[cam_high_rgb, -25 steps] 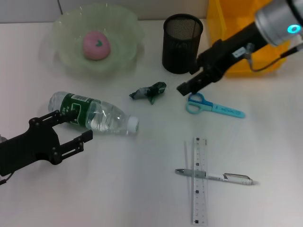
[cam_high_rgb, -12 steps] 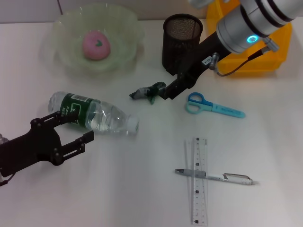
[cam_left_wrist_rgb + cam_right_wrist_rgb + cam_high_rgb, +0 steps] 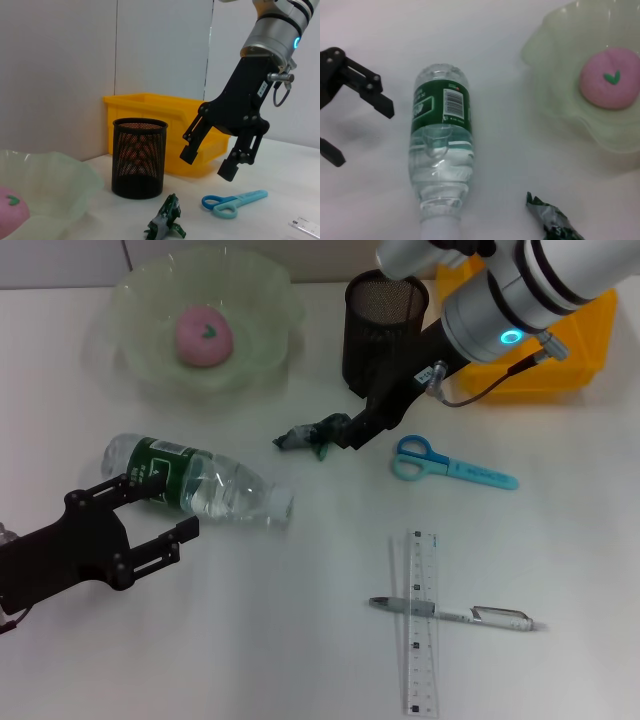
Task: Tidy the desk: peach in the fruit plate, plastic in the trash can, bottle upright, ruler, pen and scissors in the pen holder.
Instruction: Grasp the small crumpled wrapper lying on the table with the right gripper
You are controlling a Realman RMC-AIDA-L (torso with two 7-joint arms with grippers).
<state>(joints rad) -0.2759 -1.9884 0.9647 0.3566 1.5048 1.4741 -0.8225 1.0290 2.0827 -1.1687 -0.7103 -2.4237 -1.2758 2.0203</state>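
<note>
Right gripper (image 3: 352,433) hangs with its two black fingers spread apart, just beside the crumpled plastic (image 3: 313,433) on the white desk (image 3: 300,640); the left wrist view shows the fingers (image 3: 189,150) above the desk surface, the wrapper low and just ahead of them, not yet between the jaws. Behind the gripper stands the black mesh pen holder (image 3: 384,330), with the yellow trash can (image 3: 560,350) beyond the arm. On the far side of the gripper from the wrapper lie the blue scissors (image 3: 450,464); the ruler (image 3: 421,620) and the pen (image 3: 455,613) crossing it are well apart, nearer the robot.

Left gripper (image 3: 150,515) sits idle, likewise spread, just beside the bottle (image 3: 195,480) lying on its side. The peach (image 3: 204,336) already rests in the fruit plate (image 3: 130,300).

Judged from its look, the wrapper is light, thin and soft, likely to crush and perhaps slide when pinched. A hold across its bunched middle, rather than a loose twisted end, seems the surest.
</note>
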